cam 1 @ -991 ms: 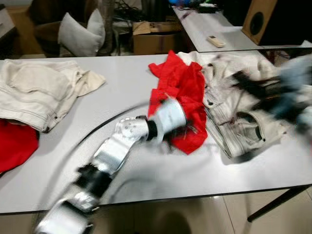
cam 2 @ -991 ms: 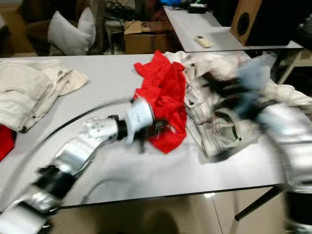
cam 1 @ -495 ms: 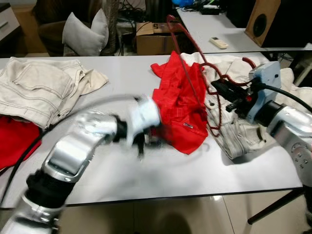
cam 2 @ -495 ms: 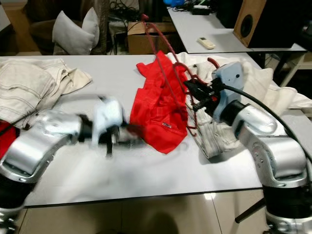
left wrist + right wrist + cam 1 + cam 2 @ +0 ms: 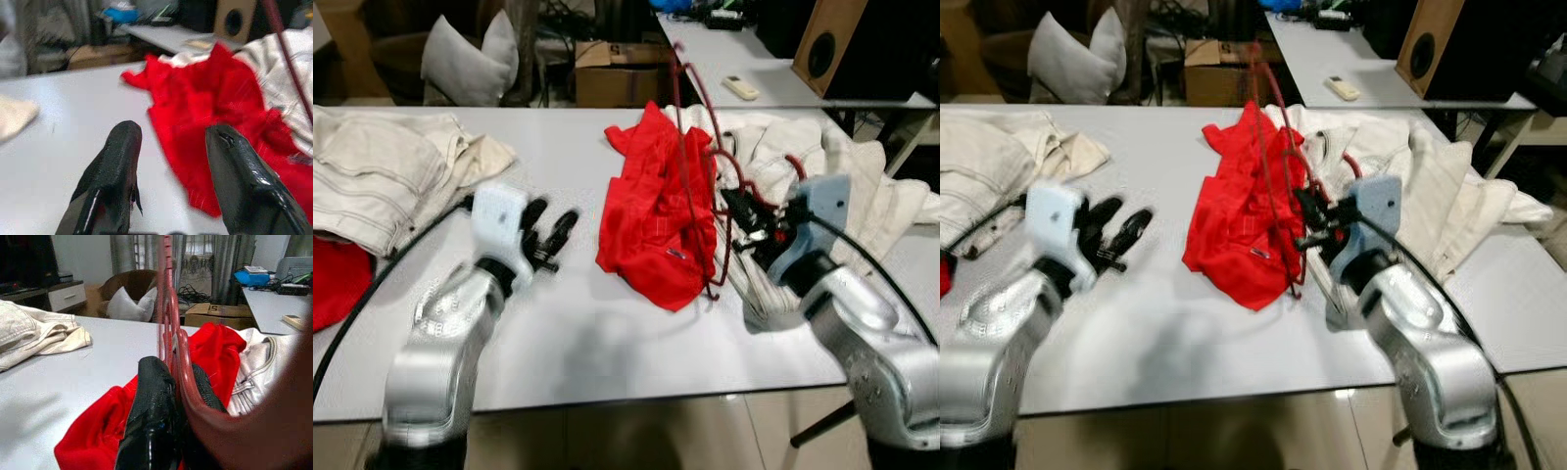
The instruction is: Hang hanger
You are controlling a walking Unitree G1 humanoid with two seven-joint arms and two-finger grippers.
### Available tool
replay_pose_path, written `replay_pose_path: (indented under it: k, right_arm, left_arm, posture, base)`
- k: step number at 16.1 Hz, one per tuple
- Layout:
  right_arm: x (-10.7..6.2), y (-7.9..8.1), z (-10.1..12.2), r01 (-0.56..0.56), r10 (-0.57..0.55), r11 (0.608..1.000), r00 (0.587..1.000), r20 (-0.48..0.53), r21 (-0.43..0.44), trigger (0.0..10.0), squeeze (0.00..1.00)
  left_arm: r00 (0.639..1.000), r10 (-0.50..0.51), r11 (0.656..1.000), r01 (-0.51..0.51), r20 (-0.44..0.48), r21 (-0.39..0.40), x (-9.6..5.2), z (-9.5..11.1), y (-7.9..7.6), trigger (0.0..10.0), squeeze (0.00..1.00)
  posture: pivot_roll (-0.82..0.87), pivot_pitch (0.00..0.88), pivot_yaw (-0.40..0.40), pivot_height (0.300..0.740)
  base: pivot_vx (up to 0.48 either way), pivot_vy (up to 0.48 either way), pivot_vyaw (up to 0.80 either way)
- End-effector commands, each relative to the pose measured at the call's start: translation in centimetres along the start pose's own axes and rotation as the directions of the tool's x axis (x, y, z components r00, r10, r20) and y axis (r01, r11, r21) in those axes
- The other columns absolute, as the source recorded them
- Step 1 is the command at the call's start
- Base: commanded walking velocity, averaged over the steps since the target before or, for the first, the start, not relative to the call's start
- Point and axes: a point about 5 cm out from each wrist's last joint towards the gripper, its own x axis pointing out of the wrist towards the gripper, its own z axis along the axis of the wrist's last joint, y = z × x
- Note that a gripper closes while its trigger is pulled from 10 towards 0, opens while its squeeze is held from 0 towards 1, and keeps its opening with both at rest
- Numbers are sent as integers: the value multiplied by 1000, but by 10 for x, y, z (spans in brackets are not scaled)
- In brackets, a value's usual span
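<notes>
Gripping a dark red wire clothes hanger (image 5: pixel 693 147), the right tool (image 5: pixel 744 213) is pinching the thin frame between its two black fingers (image 5: pixel 151 411), which are pressed together on it. The hanger is standing tilted above the tabletop (image 5: pixel 568 323), its long stem rising toward 12 o'clock from the tool and its lower loop dangling down past the edge of a crumpled bright red fabric garment (image 5: pixel 651 220). The silver right arm (image 5: pixel 862 333) is reaching in from 4 o'clock.

The red garment is lying near the middle of the pale grey tabletop. At 3 o'clock of it, touching its edge, a rumpled cream denim garment (image 5: pixel 803 162) is spreading toward the far right side of the tabletop, partly beneath the right tool.

The left tool (image 5: pixel 548 235) is hovering at 9 o'clock of the red garment, apart from it, with its two black fingers (image 5: pixel 115 171) spread and nothing between them. In the left wrist view the fingers are pointing toward the red cloth, the bare tabletop lying under them. The silver left arm (image 5: pixel 445 343) is coming up from 7 o'clock.

At 10 o'clock on the tabletop a second cream denim garment (image 5: pixel 382 176) is lying folded, and a further patch of red cloth (image 5: pixel 333 284) is showing at the left edge, at 9 o'clock. Beyond the tabletop, at 12 o'clock, a brown cardboard box (image 5: pixel 612 73) and a grey pillow (image 5: pixel 470 59) are sitting.
</notes>
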Motion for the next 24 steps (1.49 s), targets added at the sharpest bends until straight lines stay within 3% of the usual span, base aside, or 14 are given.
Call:
replay_pose_path:
  k: [1, 7, 13, 16, 24]
  right_arm:
    - [-2, 1, -6, 25, -25, 1000, 1000, -15, -14, 10000, 0]
    - [-9, -9, -16, 124, -124, 992, 992, -23, 5, 10000, 0]
    - [-18, -5, -24, 93, -96, 994, 995, -42, -51, 10000, 0]
    - [-23, -9, -28, 149, -150, 989, 988, -46, -22, 10000, 0]
    - [-27, -9, -28, 152, -153, 988, 987, -52, -13, 10000, 0]
  left_arm:
    - [1000, 23, 999, -23, -2, 22, -4, -1, -3, 10000, 0]
    - [1000, 11, 999, -10, -23, 39, 0, -6, -17, 10000, 0]
    - [999, -17, 999, 18, -32, 51, 4, -8, -22, 10000, 0]
    - [999, -31, 998, 33, -38, 49, 8, -8, -24, 10000, 0]
    - [998, -46, 998, 48, -42, 52, 7, -11, -27, 10000, 0]
  posture:
    - [-24, 12, -45, 740]
    - [-37, 13, -37, 740]
    - [-54, 8, -8, 740]
    - [-64, 3, -1, 740]
    - [-71, 8, -8, 740]
  base:
    - [0, 409, 0]
    - [0, 412, 0]
    - [0, 410, 0]
    - [0, 371, 0]
    - [0, 351, 0]
